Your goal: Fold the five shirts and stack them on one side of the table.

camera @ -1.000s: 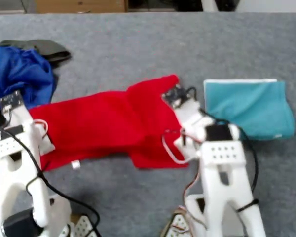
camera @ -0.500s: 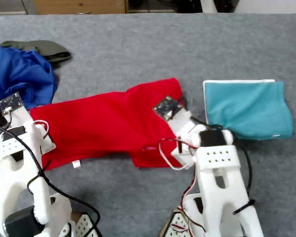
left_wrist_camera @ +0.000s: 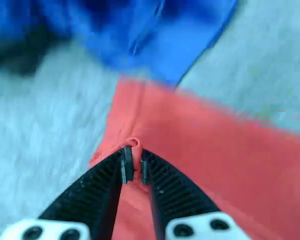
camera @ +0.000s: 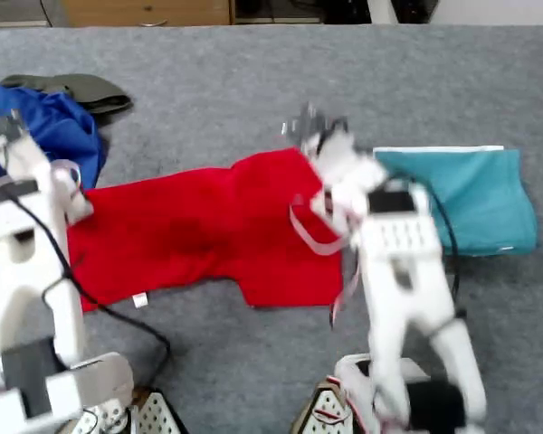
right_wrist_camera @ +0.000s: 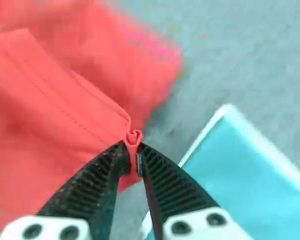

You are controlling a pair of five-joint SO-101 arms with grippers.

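while five shirts lay in sight on the grey table (camera: pixel 253 81), only one of them was held: the red shirt (camera: pixel 208 231), spread flat across the middle, with one sleeve pointing to the near edge and a small white tag (camera: pixel 140 300) at its near hem. one blue shirt (camera: pixel 45 136) sat crumpled at the far left, touching the red shirt's left end, and one dark olive shirt (camera: pixel 81 90) lay bunched just behind it. one teal shirt (camera: pixel 462 194) lay folded into a neat rectangle over a white shirt at the right, just beside the red shirt's right end. two arms stood at the near edge. the left gripper (left_wrist_camera: pixel 132 167) had its claw pressed together on a small pucker of the red shirt's edge, close to the blue cloth. the right gripper (right_wrist_camera: pixel 131 157) likewise pinched a little fold of the red shirt's hem, with the teal shirt's corner just past it. from above, the left arm (camera: pixel 23 262) covered the red shirt's left end, and the right arm (camera: pixel 398 235) with its loose cables (camera: pixel 312 237) hid the strip between the red and teal shirts and the teal shirt's near-left corner. one piece of wooden furniture (camera: pixel 145 11) stood past the table's far edge.
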